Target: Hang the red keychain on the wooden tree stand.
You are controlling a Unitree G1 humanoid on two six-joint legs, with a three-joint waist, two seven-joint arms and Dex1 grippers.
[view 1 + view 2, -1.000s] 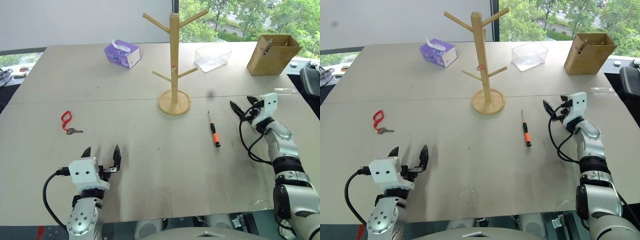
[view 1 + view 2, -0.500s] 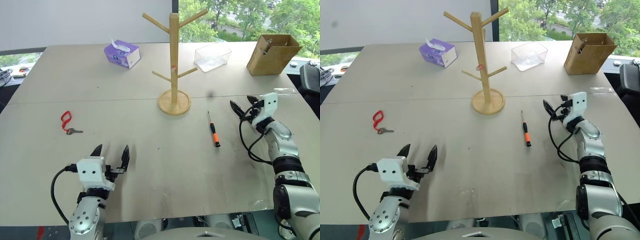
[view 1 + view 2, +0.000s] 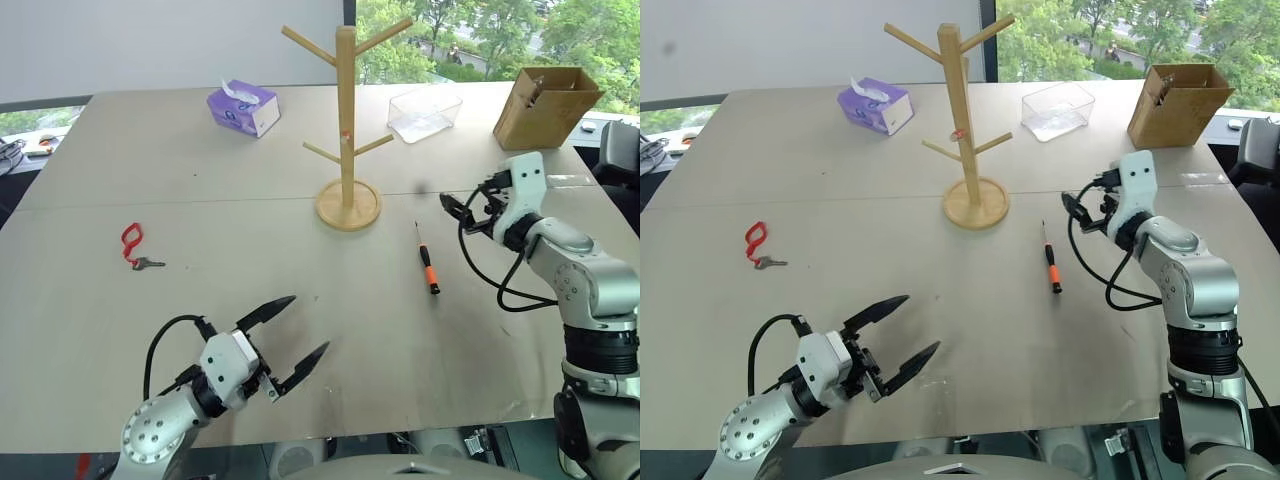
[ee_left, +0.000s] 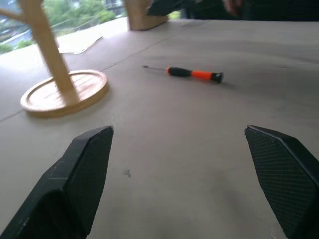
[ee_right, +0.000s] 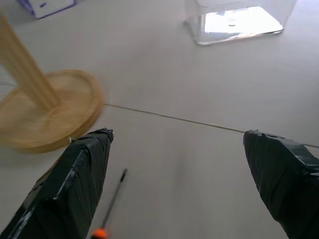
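The red keychain (image 3: 131,240), a red loop with a small silver key, lies flat on the table at the left, well apart from both grippers. The wooden tree stand (image 3: 347,110) rises upright on its round base (image 4: 65,92) at the table's middle rear, its pegs bare. My left gripper (image 3: 306,323) hovers low near the front edge, open and empty, pointing right toward the table's middle. My right gripper (image 3: 455,212) is open and empty to the right of the stand, pointing toward its base (image 5: 45,114).
An orange-and-black screwdriver (image 3: 428,260) lies between the stand and my right gripper. At the back stand a purple tissue box (image 3: 243,107), a clear plastic container (image 3: 425,113) and a cardboard box (image 3: 545,105).
My left gripper has swung right and turned from pointing away to pointing right across the table. My right gripper has shifted left toward the stand. Both stayed open; the keychain has not moved.
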